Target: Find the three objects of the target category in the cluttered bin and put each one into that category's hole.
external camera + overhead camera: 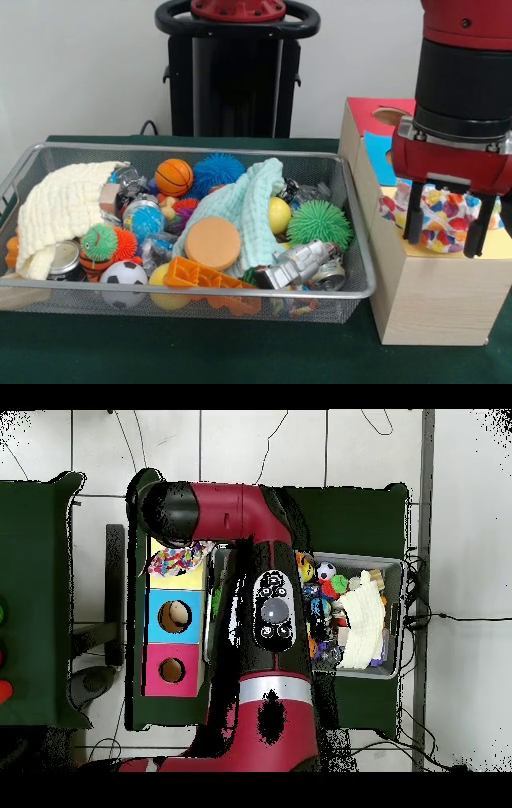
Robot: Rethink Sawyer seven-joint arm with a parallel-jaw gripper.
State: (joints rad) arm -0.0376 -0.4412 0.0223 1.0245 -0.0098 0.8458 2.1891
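A white piece with multicolour dots [442, 210] lies heaped on the yellow top [500, 244] of the near wooden box, and the hole there is hidden under it. It also shows in the overhead view [177, 559]. My gripper [444, 228] hangs over that box, open, with its black fingers [414, 220] straddling the front of the piece. In the overhead view the arm hides the gripper. The wire mesh bin [200, 294] stands to the left, full of clutter. No other dotted piece shows in it.
The blue-topped box [174, 616] and red-topped box [171, 671] stand in line with the yellow one. The bin holds a cream cloth [60, 210], a mint cloth [248, 206], a small basketball [174, 176], spiky balls [318, 222] and an orange disc [212, 242].
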